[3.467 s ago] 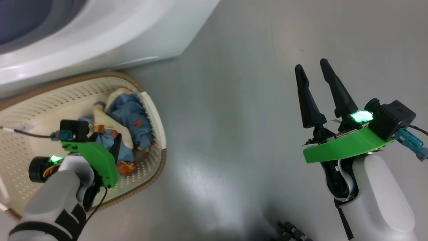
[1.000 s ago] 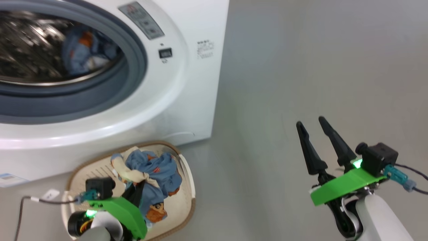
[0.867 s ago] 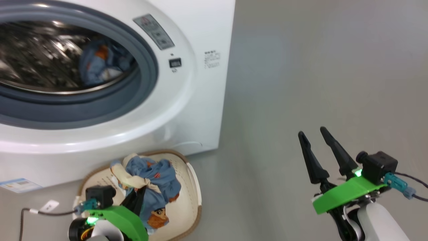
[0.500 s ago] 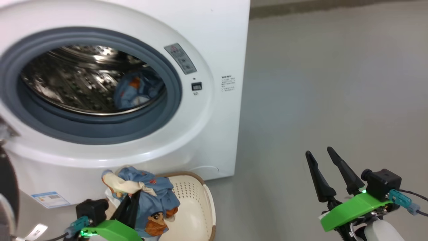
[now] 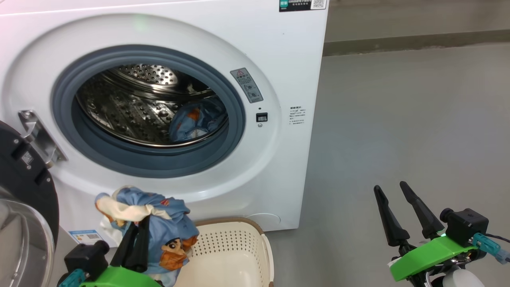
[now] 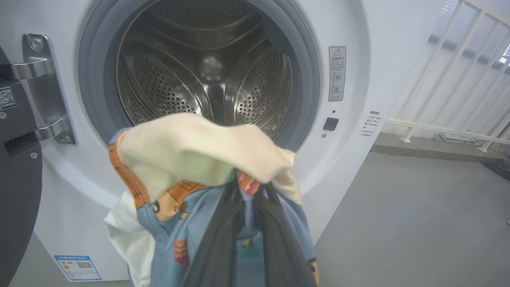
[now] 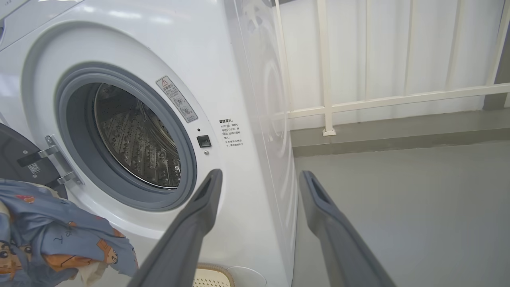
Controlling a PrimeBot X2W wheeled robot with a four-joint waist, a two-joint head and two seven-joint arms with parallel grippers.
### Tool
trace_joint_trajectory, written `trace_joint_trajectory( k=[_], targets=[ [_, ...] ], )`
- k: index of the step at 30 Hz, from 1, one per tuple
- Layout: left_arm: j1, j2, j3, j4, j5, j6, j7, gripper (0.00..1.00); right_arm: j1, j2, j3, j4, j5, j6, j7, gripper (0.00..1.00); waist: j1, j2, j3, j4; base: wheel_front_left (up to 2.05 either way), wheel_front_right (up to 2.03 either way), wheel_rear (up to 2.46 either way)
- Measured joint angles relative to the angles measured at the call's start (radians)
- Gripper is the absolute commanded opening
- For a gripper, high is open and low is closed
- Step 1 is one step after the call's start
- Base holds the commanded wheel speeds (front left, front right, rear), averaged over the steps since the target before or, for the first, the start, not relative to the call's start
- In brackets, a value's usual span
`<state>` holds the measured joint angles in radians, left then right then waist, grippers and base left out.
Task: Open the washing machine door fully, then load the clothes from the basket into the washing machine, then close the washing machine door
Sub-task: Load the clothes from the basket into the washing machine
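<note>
Mid-loading, the left tool [image 5: 139,221] is clamping the clothes [image 5: 169,225] just below the washing machine [image 5: 279,59] opening, probably needing to lift forward inside, while the right tool [image 5: 389,185] is hanging apart, empty.

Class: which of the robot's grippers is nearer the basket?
Left. The left gripper, shut on the clothes, is at the basket's left end. The right gripper, open, is over the floor far to its right.

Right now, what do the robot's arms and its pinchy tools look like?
Each tool, left tool and right tool, has two long, black, pointy fingers on a bright green plate. A small black camera box sits beside it, with a teal plug and dark cable. The right arm below is pale white.
</note>
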<state>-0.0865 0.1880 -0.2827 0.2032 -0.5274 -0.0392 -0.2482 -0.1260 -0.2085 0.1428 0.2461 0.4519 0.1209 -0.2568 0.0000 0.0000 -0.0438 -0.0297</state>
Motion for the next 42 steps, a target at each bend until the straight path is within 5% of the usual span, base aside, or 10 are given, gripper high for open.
trace_joint_trajectory(
  k=[27, 42],
  targets=[
    [0.041, -0.109, 0.144, -0.043, 0.099, -0.064, 0.000, 0.00, 0.008, -0.018, 0.006, -0.003, 0.000, 0.000, 0.000, 1.00, 0.0000, 0.0000, -0.005, 0.011, 0.00, 0.00, 0.00],
    [-0.242, -0.111, 0.174, 0.073, 0.137, -0.081, -0.007, 0.00, 0.003, -0.023, 0.042, -0.005, 0.000, 0.000, 0.000, 1.00, 0.0000, 0.0000, 0.068, -0.028, 0.00, 0.00, 0.00]
  ],
)
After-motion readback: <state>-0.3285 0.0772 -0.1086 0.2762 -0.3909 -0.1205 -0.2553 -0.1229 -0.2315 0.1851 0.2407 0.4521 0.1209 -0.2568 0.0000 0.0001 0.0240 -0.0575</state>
